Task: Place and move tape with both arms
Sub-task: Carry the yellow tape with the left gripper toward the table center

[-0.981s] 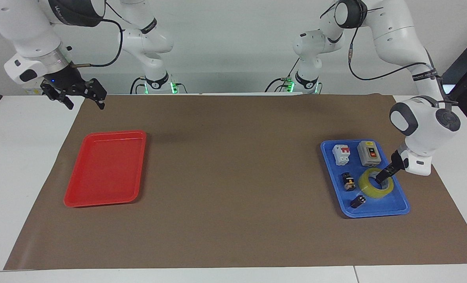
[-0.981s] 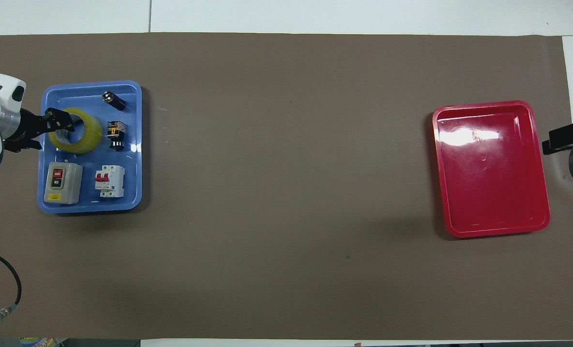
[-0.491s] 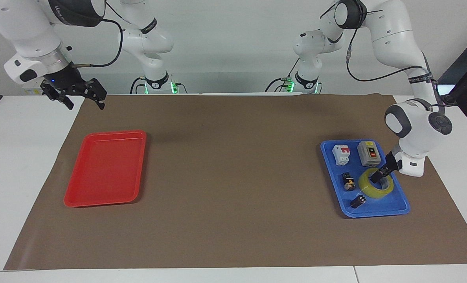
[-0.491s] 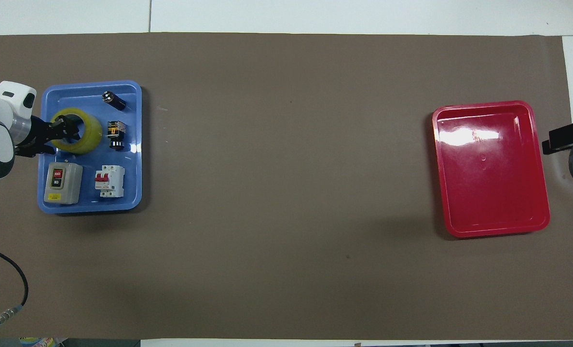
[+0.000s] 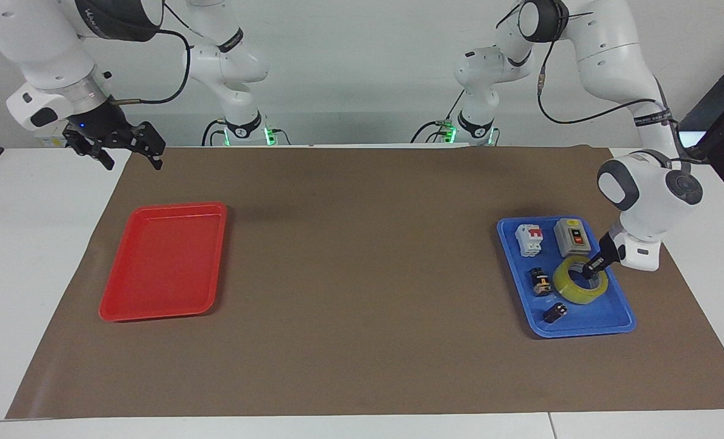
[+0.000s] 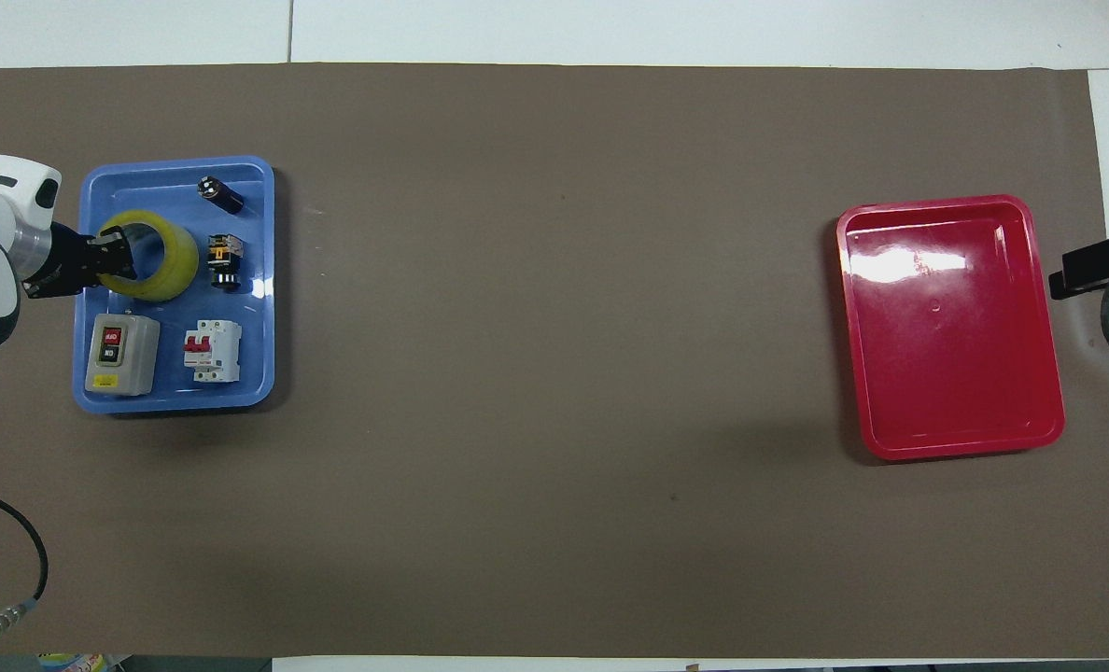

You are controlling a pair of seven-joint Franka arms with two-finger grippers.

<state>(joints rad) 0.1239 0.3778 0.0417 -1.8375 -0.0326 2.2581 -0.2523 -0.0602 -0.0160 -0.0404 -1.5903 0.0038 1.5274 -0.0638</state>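
While switches crowd its tray (image 5: pixel 618 317), tape (image 5: pixel 572 292) sits gripped.

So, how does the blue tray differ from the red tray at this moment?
The blue tray holds the tape, a grey switch box, a circuit breaker and two small dark parts; nothing lies in the red tray. The blue tray lies toward the left arm's end of the table, the red one toward the right arm's. The left hand grips the tape's rim over the blue tray; the right hand waits open, raised beside the red one. Both are shallow rectangles on the brown mat.
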